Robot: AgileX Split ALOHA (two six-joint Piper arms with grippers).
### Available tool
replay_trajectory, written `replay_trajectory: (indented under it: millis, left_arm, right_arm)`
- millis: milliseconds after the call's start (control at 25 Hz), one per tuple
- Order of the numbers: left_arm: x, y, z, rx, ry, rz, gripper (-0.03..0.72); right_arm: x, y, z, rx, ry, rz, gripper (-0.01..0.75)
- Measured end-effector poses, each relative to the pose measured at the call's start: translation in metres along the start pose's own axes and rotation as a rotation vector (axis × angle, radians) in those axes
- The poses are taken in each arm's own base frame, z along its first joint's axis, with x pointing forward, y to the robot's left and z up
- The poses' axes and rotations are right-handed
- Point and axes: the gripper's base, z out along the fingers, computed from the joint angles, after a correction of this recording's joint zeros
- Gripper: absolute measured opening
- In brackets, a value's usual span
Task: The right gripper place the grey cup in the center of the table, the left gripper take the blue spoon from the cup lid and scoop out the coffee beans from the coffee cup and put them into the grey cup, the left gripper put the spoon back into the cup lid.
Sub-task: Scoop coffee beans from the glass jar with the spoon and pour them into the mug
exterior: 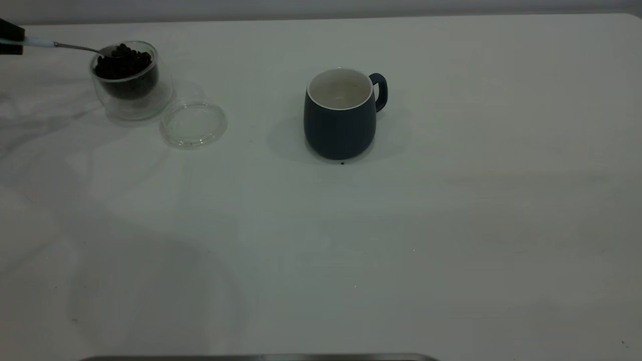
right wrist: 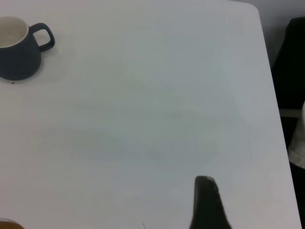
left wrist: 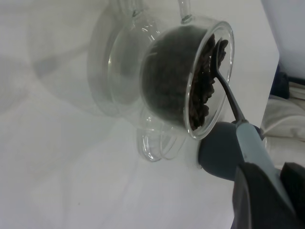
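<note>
The grey cup (exterior: 340, 115) stands upright near the middle of the table (exterior: 401, 250), handle to the right, its white inside bare. At the far left my left gripper (exterior: 10, 37) is shut on the pale handle of the blue spoon (exterior: 37, 43). The spoon's metal bowl rests among the coffee beans (exterior: 123, 62) heaped in the clear coffee cup (exterior: 131, 80). The cup lid (exterior: 193, 124) lies flat just right of that cup, nothing on it. In the left wrist view the left gripper (left wrist: 269, 183) holds the blue spoon (left wrist: 250, 143) reaching into the coffee beans (left wrist: 200, 95). My right gripper (right wrist: 206, 205) hangs over bare table, far from the grey cup (right wrist: 16, 50).
A tiny dark speck (exterior: 342, 163) lies at the grey cup's base. A dark strip (exterior: 261, 357) runs along the table's near edge. Dark objects (right wrist: 291, 62) stand beyond the table's side edge in the right wrist view. Wide open tabletop lies right of and in front of the grey cup.
</note>
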Motion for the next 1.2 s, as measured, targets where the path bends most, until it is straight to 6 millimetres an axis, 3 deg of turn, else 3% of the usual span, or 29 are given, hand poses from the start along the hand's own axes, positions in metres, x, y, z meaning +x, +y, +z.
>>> replay_trajectory:
  millis: [240,600,840,1200]
  left_arm:
    - [0.001,0.001,0.001,-0.002,0.005,-0.006,0.134]
    - [0.021,-0.009,-0.004,0.003,0.026,0.009,0.134]
    - [0.03,-0.003,0.003,0.008,0.05,-0.001,0.134]
    - [0.03,-0.016,0.019,0.061,0.044,0.02,0.134]
  right_arm:
    - [0.0,0.0,0.0,0.0,0.0,0.0,0.459]
    - [0.0,0.0,0.0,0.0,0.0,0.0,0.459]
    - [0.0,0.0,0.0,0.0,0.0,0.0,0.459]
    - [0.0,0.0,0.0,0.0,0.0,0.0,0.459]
